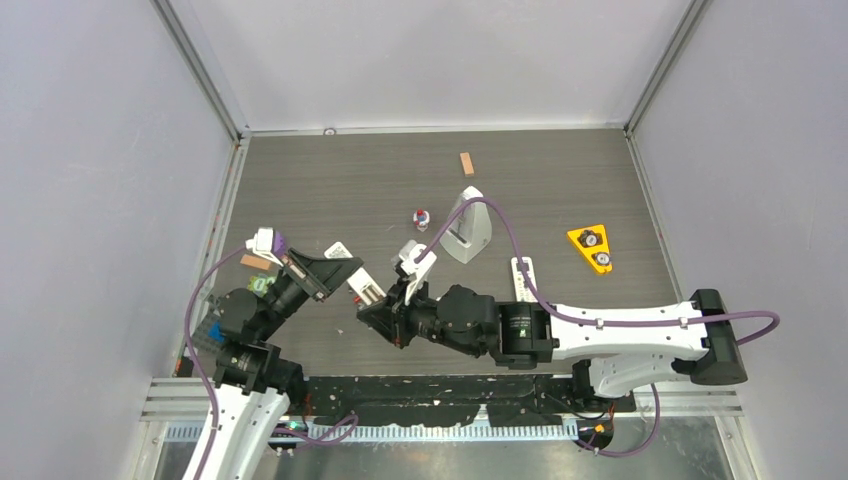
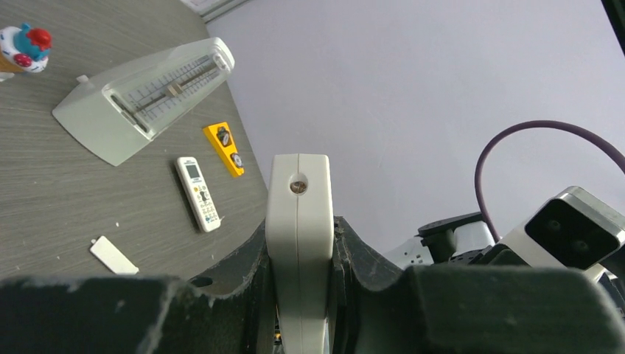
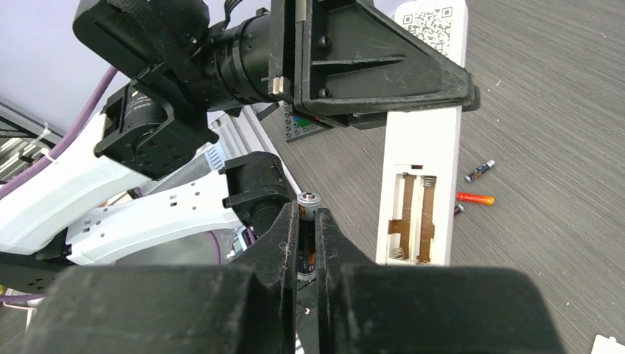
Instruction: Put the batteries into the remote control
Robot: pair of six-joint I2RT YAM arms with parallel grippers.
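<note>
My left gripper (image 1: 343,272) is shut on the remote control (image 1: 366,292), a long white bar held off the table. In the left wrist view its end (image 2: 298,214) stands up between the jaws (image 2: 298,295). The right wrist view shows the remote control (image 3: 421,162) with its battery bay (image 3: 414,217) open and empty, facing my right gripper. My right gripper (image 3: 308,221) is shut on one battery (image 3: 309,202), held upright just left of the bay. Three more batteries (image 3: 475,198) lie on the table beyond the remote. The small white cover (image 2: 114,255) lies flat on the table.
A grey pyramid metronome (image 1: 468,225) lies mid-table, a shorter white remote with buttons (image 1: 523,278) beside it. A yellow triangular piece (image 1: 592,248) is at the right, a small toy (image 1: 421,218) and a wooden block (image 1: 466,163) further back. Walls enclose three sides.
</note>
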